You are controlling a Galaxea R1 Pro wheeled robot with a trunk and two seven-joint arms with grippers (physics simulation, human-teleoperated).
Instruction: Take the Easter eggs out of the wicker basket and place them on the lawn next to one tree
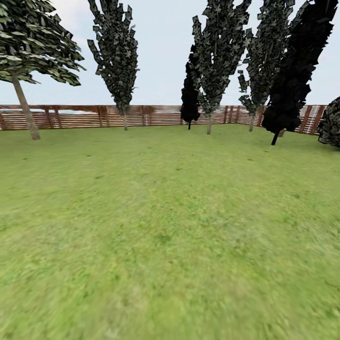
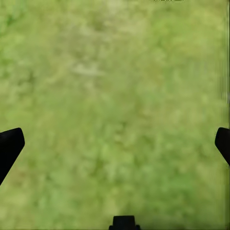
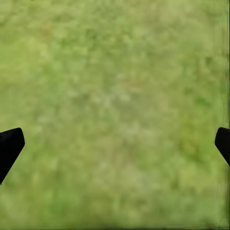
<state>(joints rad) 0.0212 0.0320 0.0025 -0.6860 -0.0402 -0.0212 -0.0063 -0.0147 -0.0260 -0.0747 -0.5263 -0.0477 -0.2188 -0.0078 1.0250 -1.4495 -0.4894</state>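
Still searching: the robot is crossing the lawn (image 1: 170, 226), with basket and eggs yet to be found.

Plainly this reads as the travel step before any picking; the next move calls for turning the base or head until the wicker basket comes into sight, then driving up close enough for an arm to reach in. From largest to smallest: one wide stretch of grass, one slatted wooden fence (image 1: 141, 115) along the far edge, six trees in front of it, among them a leaning pale-trunked tree (image 1: 26, 111) at the left and a near-black one (image 1: 297, 71) at the right, and one round bush (image 1: 330, 123) at the right edge. The left end effector (image 2: 115, 143) and the right end effector (image 3: 115, 143) both hang over bare grass, fingers spread wide, holding nothing.
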